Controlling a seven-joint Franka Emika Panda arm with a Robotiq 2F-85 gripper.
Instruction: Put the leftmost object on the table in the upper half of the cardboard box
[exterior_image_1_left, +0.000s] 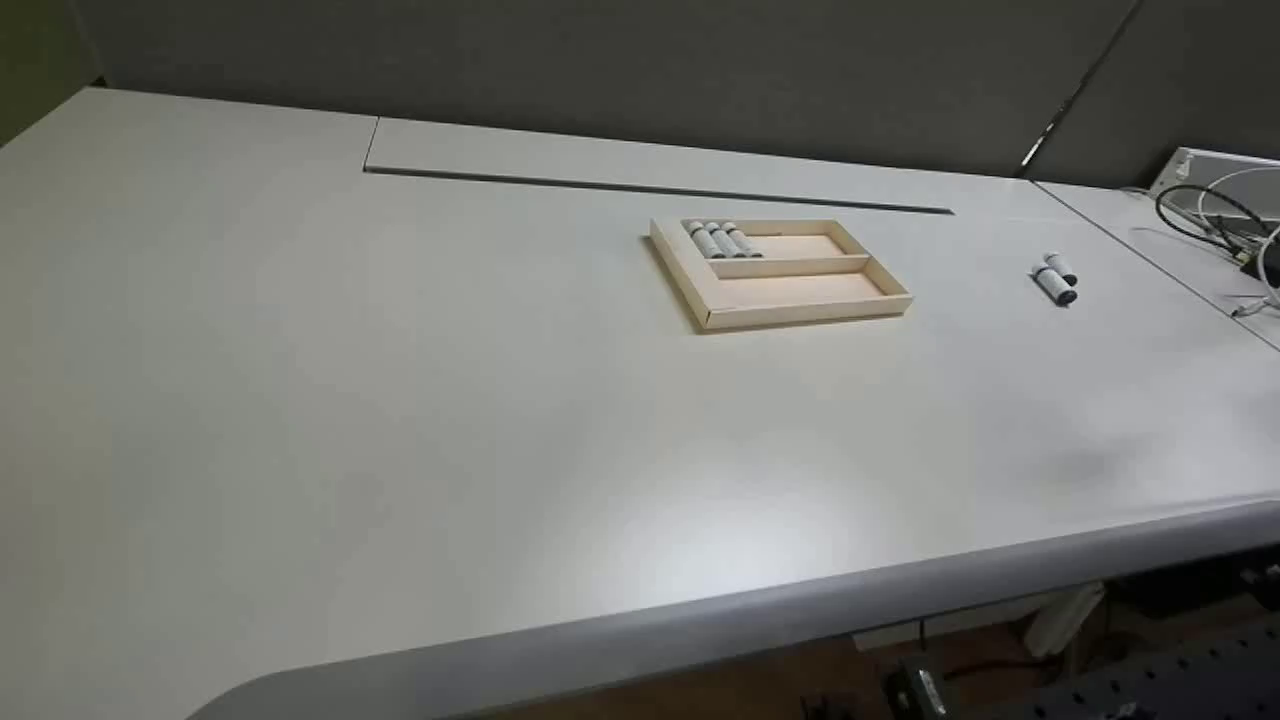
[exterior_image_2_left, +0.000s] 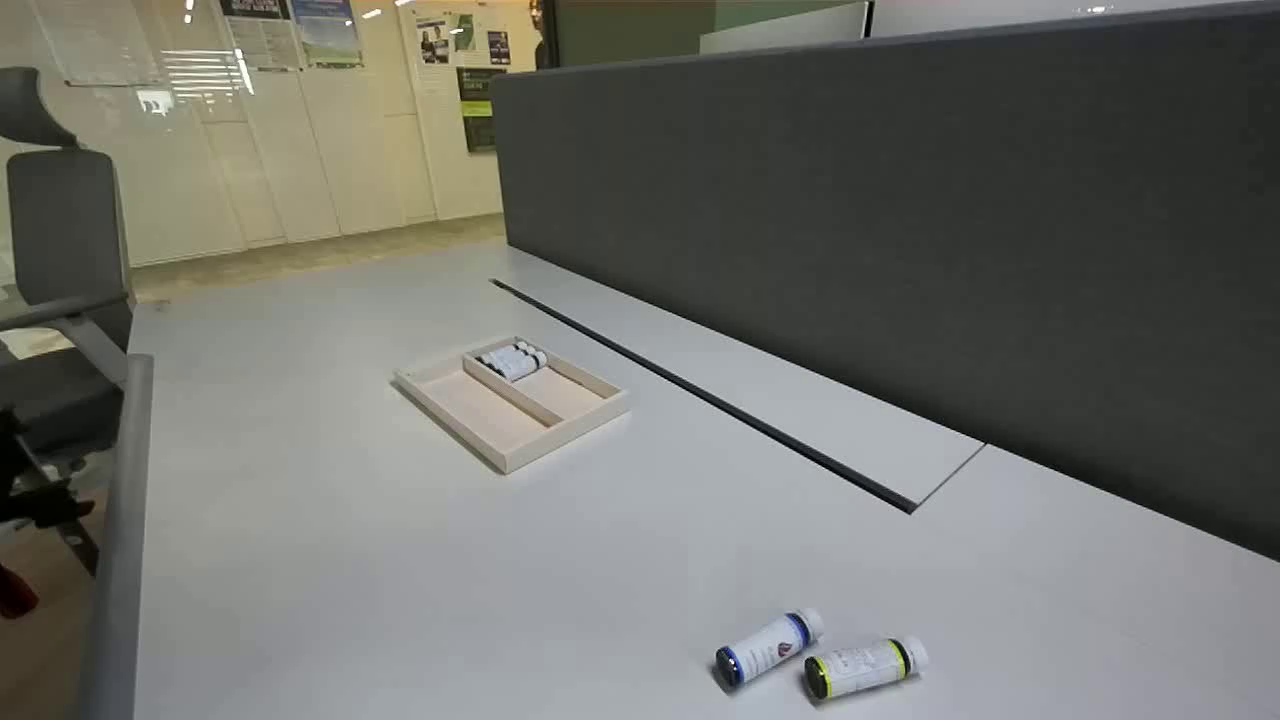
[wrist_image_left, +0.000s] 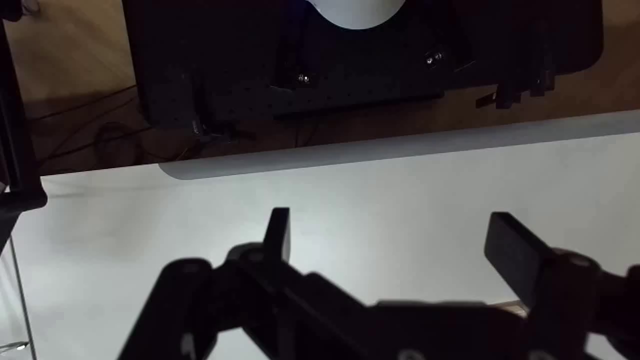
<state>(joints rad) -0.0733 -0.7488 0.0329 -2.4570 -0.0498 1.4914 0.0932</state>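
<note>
The cardboard box (exterior_image_1_left: 690, 290) is a shallow tan tray split by a divider. It also shows in an exterior view (exterior_image_2_left: 566, 436), and a sliver shows in the wrist view (wrist_image_left: 514, 307) behind the gripper. Two white-labelled vials lie on the table. One has blue bands (exterior_image_2_left: 768, 648), the other yellow bands (exterior_image_2_left: 865, 668). Both lie close together to the right of the box in an exterior view (exterior_image_1_left: 1055, 284). My gripper (wrist_image_left: 392, 225) is open and empty, over the table near its front edge. It is out of both exterior views. The loose vials are out of the wrist view.
Three similar vials (exterior_image_1_left: 720, 240) lie side by side in the box's compartment nearest the grey partition (exterior_image_1_left: 600, 80). Cables and a metal device (exterior_image_1_left: 1220, 200) are at the table's far right. A dark slot (exterior_image_1_left: 660, 188) runs along the table's back. A chair (exterior_image_2_left: 65, 230) stands beside the table.
</note>
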